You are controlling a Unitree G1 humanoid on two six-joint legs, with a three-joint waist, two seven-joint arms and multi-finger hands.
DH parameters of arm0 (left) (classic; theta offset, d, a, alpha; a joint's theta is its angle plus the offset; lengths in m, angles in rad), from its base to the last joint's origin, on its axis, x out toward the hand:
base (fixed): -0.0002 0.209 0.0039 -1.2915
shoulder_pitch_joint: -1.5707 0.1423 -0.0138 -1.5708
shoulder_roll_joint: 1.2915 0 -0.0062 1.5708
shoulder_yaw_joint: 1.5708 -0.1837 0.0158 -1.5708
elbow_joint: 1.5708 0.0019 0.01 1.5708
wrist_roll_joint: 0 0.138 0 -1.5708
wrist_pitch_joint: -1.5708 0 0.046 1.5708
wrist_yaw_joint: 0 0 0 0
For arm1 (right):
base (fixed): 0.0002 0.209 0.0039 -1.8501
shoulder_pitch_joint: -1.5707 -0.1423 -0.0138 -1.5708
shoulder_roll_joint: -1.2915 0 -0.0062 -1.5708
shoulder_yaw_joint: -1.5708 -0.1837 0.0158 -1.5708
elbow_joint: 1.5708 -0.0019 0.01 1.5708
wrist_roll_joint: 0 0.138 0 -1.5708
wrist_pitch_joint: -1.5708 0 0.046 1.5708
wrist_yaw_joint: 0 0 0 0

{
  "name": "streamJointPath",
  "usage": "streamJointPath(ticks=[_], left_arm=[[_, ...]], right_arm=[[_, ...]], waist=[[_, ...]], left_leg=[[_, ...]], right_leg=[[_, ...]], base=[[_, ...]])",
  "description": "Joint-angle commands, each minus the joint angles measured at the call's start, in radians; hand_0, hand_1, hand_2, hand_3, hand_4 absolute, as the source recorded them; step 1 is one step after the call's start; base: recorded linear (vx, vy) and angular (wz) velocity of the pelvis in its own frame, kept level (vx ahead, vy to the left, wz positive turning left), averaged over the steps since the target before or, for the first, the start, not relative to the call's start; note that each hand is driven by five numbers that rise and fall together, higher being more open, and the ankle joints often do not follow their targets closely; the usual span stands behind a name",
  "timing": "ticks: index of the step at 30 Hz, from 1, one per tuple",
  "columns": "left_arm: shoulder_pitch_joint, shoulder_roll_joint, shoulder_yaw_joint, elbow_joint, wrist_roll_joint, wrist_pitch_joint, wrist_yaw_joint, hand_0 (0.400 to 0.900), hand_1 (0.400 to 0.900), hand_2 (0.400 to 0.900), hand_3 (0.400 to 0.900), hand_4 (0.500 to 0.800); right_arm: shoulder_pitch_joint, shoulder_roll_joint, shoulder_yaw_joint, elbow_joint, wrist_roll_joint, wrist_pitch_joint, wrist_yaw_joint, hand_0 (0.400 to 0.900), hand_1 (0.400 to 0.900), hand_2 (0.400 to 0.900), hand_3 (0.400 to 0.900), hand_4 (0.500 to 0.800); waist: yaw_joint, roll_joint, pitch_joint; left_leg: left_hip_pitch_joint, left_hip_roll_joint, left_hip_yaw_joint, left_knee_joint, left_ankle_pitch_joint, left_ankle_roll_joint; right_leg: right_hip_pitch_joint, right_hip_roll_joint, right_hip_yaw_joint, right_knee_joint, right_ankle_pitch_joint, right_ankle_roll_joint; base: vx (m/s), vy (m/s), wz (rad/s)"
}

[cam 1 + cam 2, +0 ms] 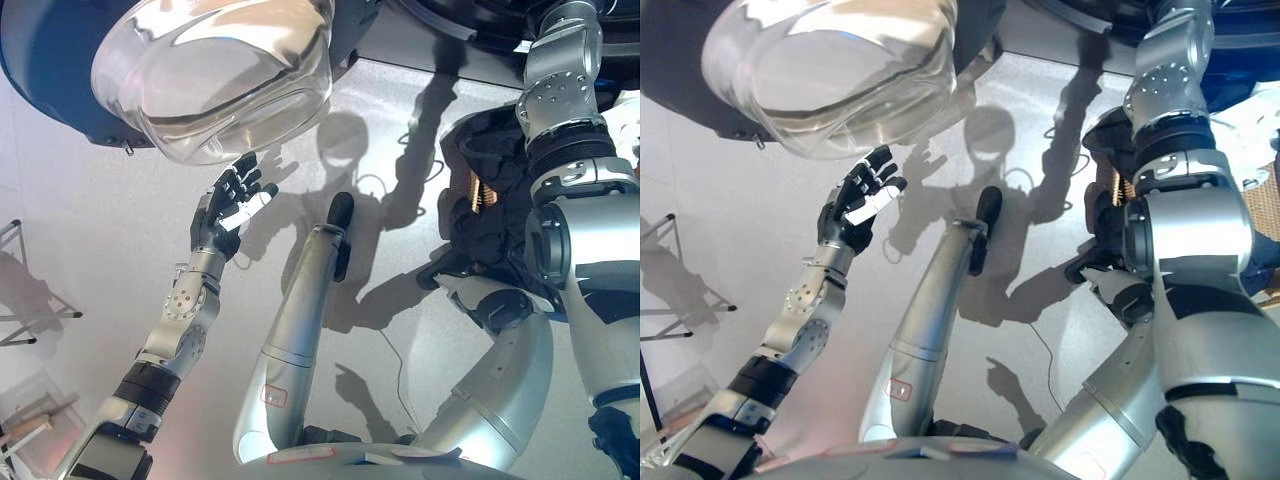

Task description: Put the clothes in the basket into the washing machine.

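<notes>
The washing machine's open door [215,75], a clear glass bowl in a dark blue ring, hangs at the upper left. My left hand [228,207] is open, fingers spread, just below the glass and holding nothing. A heap of dark clothes [490,165] lies at the right, with a bit of brown basket weave [480,190] showing in it. My right arm [560,80] rises over the clothes to the top edge, and its hand is out of view. The dark rim of the machine's opening [450,12] shows at the top.
A thin metal stand [20,300] is at the far left and a wooden frame [30,425] at the lower left corner. Grey floor [100,220] lies between the door and the clothes.
</notes>
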Motion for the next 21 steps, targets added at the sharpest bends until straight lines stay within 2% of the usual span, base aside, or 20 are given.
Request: streamJointPath(ticks=[1, 2, 3, 4, 5, 6, 8, 11, 14, 17, 19, 21], left_arm=[[0.085, 0.026, 0.002, -0.013, -0.02, -0.084, -0.009, 0.9, 0.9, 0.9, 0.9, 0.8], [0.097, 0.031, 0.009, -0.007, -0.011, -0.087, -0.012, 0.9, 0.9, 0.9, 0.9, 0.8], [0.105, 0.044, 0.036, 0.008, -0.001, -0.096, -0.008, 0.9, 0.9, 0.9, 0.9, 0.8], [0.109, 0.037, 0.04, 0.001, 0.011, -0.103, -0.004, 0.9, 0.9, 0.9, 0.9, 0.8], [0.111, 0.034, 0.041, 0.0, 0.013, -0.103, -0.003, 0.9, 0.9, 0.9, 0.9, 0.8], [0.117, 0.039, 0.042, -0.036, 0.021, -0.116, 0.02, 0.9, 0.9, 0.9, 0.9, 0.8], [0.117, 0.036, 0.04, -0.05, 0.02, -0.117, 0.034, 0.9, 0.9, 0.9, 0.9, 0.8], [0.109, 0.025, 0.033, -0.056, 0.028, -0.111, 0.05, 0.9, 0.9, 0.9, 0.9, 0.8], [0.098, 0.013, 0.045, -0.049, 0.036, -0.108, 0.069, 0.9, 0.9, 0.9, 0.9, 0.8], [0.099, -0.005, 0.085, -0.036, 0.052, -0.106, 0.107, 0.9, 0.9, 0.9, 0.9, 0.8], [0.106, -0.015, 0.111, -0.022, 0.055, -0.103, 0.121, 0.9, 0.9, 0.9, 0.9, 0.8], [0.114, -0.022, 0.135, -0.006, 0.057, -0.097, 0.131, 0.9, 0.9, 0.9, 0.9, 0.8]], right_arm=[[-0.014, 0.015, 0.089, -0.134, -0.039, -0.102, 0.063, 0.9, 0.9, 0.9, 0.9, 0.8], [-0.033, -0.025, 0.19, -0.126, -0.324, -0.067, -0.016, 0.9, 0.9, 0.9, 0.9, 0.8], [-0.081, -0.106, 0.375, -0.187, -0.718, -0.024, -0.138, 0.9, 0.9, 0.9, 0.9, 0.8], [-0.075, -0.112, 0.423, -0.256, -0.816, -0.008, -0.182, 0.9, 0.9, 0.9, 0.9, 0.8], [-0.069, -0.109, 0.423, -0.267, -0.825, 0.0, -0.191, 0.9, 0.9, 0.9, 0.9, 0.8], [-0.084, -0.092, 0.454, -0.218, -0.952, 0.044, -0.234, 0.9, 0.9, 0.9, 0.9, 0.8], [-0.11, -0.064, 0.469, -0.172, -0.995, 0.073, -0.236, 0.9, 0.9, 0.9, 0.9, 0.8], [-0.106, -0.036, 0.452, -0.148, -0.984, 0.072, -0.236, 0.9, 0.9, 0.9, 0.9, 0.8], [-0.052, -0.007, 0.404, -0.199, -0.958, 0.061, -0.253, 0.9, 0.9, 0.9, 0.9, 0.8], [0.071, 0.023, 0.349, -0.383, -1.025, 0.072, -0.303, 0.9, 0.9, 0.9, 0.9, 0.8], [0.165, 0.036, 0.309, -0.502, -1.08, 0.087, -0.308, 0.9, 0.9, 0.9, 0.9, 0.8], [0.289, 0.011, 0.269, -0.633, -1.151, 0.099, -0.309, 0.9, 0.9, 0.9, 0.9, 0.8]], waist=[[-0.031, 0.035, -0.126], [-0.034, 0.032, -0.126], [-0.044, 0.021, -0.126], [-0.057, 0.021, -0.122], [-0.059, 0.024, -0.122], [-0.065, 0.018, -0.123], [-0.069, 0.018, -0.124], [-0.078, 0.016, -0.124], [-0.093, 0.015, -0.118], [-0.132, 0.007, -0.105], [-0.155, 0.0, -0.099], [-0.181, -0.009, -0.094]], left_leg=[[0.012, -0.004, 0.033, -0.086, 0.036, 0.022], [0.015, 0.0, 0.037, -0.09, 0.04, 0.02], [0.016, 0.006, 0.04, -0.088, 0.038, 0.017], [0.017, 0.008, 0.043, -0.099, 0.049, 0.017], [0.019, 0.008, 0.043, -0.1, 0.05, 0.017], [0.022, 0.011, 0.045, -0.103, 0.048, 0.017], [0.026, 0.012, 0.046, -0.106, 0.048, 0.016], [0.035, 0.014, 0.049, -0.115, 0.05, 0.014], [0.055, 0.015, 0.055, -0.143, 0.056, 0.012], [0.101, 0.023, 0.07, -0.2, 0.065, 0.005], [0.146, 0.034, 0.082, -0.254, 0.072, 0.0], [0.205, 0.043, 0.087, -0.319, 0.079, -0.001]], right_leg=[[-0.128, 0.047, 0.033, -0.03, 0.094, 0.149], [-0.128, 0.049, 0.038, -0.036, 0.1, 0.148], [-0.127, 0.054, 0.041, -0.038, 0.102, 0.146], [-0.124, 0.058, 0.037, -0.051, 0.114, 0.142], [-0.122, 0.059, 0.037, -0.053, 0.116, 0.142], [-0.116, 0.065, 0.034, -0.065, 0.122, 0.142], [-0.107, 0.067, 0.028, -0.074, 0.123, 0.141], [-0.093, 0.073, 0.023, -0.084, 0.128, 0.144], [-0.068, 0.085, 0.014, -0.114, 0.133, 0.145], [-0.01, 0.113, -0.011, -0.175, 0.145, 0.149], [0.047, 0.134, -0.037, -0.231, 0.151, 0.154], [0.112, 0.159, -0.064, -0.29, 0.155, 0.163]], base=[[-0.02, 0.065, -0.14], [-0.03, 0.072, -0.24], [-0.06, 0.066, -0.27], [-0.05, 0.031, -0.17], [-0.04, 0.026, -0.16], [-0.02, 0.005, -0.1], [-0.01, -0.001, -0.05], [-0.01, 0.011, -0.03], [-0.03, 0.037, -0.12], [-0.03, 0.069, -0.26], [-0.04, 0.054, -0.27], [-0.03, 0.043, -0.23]])
